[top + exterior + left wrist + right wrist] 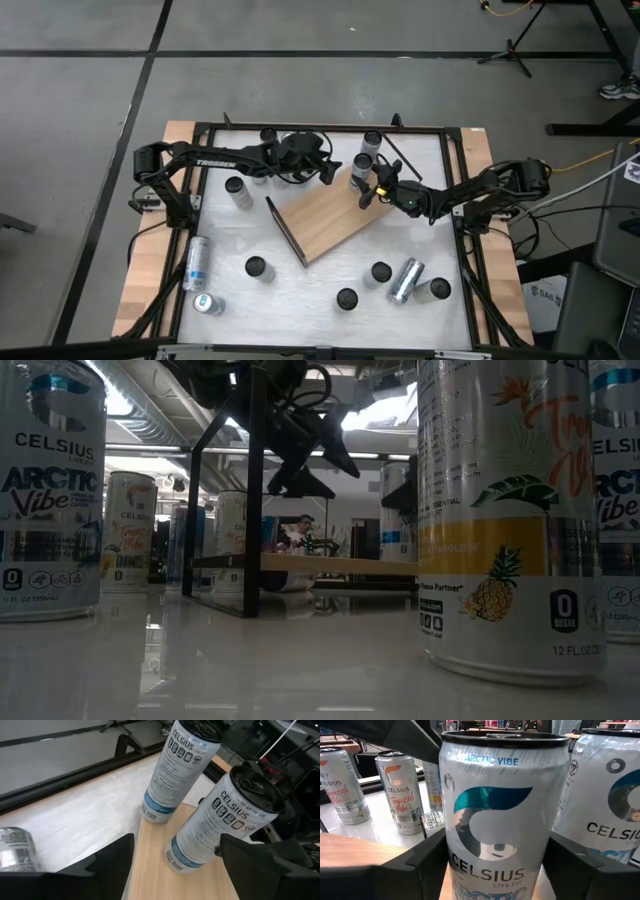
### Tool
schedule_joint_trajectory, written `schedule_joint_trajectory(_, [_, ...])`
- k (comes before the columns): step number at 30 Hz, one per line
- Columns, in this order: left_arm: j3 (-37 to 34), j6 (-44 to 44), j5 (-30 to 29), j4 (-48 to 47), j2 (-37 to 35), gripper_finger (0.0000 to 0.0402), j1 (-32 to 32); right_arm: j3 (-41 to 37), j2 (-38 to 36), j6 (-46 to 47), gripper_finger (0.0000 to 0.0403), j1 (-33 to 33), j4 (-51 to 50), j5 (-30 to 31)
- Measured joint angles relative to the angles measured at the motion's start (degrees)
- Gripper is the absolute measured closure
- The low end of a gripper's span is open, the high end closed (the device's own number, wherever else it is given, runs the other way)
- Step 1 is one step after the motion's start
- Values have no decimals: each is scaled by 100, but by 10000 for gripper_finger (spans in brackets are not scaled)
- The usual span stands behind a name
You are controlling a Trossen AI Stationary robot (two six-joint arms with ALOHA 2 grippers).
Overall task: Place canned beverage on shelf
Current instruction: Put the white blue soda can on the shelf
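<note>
Upper right of the board in the high view: stands upright, long axis vertical, a silver-and-blue Celsius Arctic Vibe can [362, 166], base planted on the large light-brown wood-grain shelf [320, 225] near its corner. Sits dead centre ahead of the right gripper [368, 186], which reaches in from the picture's right and brackets the can from both sides. Clamped or already let go? Cannot tell from these views. Hovers just left of the can, the left gripper [327, 172], spread wide, holding nothing. So the nearer arm by a clear margin: the right. Just beyond, toward the frame's top, waits a second matching blue-and-silver can [372, 143] by the shelf's edge. Nothing else on the shelf; spare cans scattered over the white tabletop [300, 290], two lying flat.
</note>
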Motion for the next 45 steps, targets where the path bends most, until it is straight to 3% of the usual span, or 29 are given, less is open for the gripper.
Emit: schedule_joint_trajectory(45, [0,-5,-3,-15,0,114,-33,0,2,9,118,7,-28,-44])
